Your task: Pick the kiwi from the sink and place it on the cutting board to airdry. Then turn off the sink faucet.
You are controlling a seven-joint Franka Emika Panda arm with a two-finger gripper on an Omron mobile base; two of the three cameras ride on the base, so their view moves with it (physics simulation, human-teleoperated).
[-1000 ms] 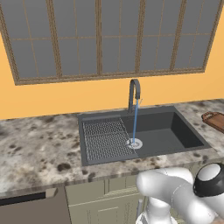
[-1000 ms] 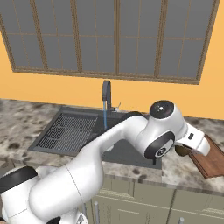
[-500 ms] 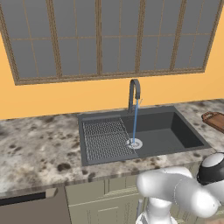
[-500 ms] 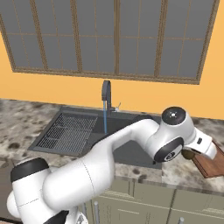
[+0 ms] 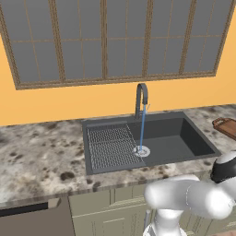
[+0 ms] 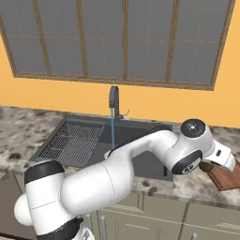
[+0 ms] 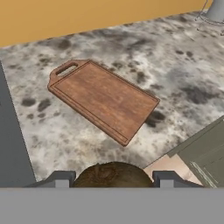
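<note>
The brown kiwi (image 7: 114, 175) sits between my gripper (image 7: 113, 180) fingertips (image 7: 62, 179) at the bottom of the hand view, held shut on it. Ahead of it lies the reddish-brown cutting board (image 7: 104, 99) on the speckled counter, its handle end toward the upper left. In the right base view the hand and kiwi (image 6: 206, 166) hover at the near edge of the cutting board (image 6: 226, 176). The dark sink (image 5: 152, 138) holds a wire rack (image 5: 109, 145) and round drain (image 5: 142, 150). Water runs from the gooseneck faucet (image 5: 141, 97) in a thin blue stream.
Speckled granite counter (image 5: 37, 154) runs either side of the sink, with cabinet fronts (image 5: 108, 207) below. A grey object (image 7: 215, 9) stands at the far corner past the board in the hand view. My arm (image 6: 140, 154) stretches across the sink's front right.
The arm has swung further right, carrying the kiwi from beside the sink's right edge to the near edge of the cutting board. Water keeps running.
</note>
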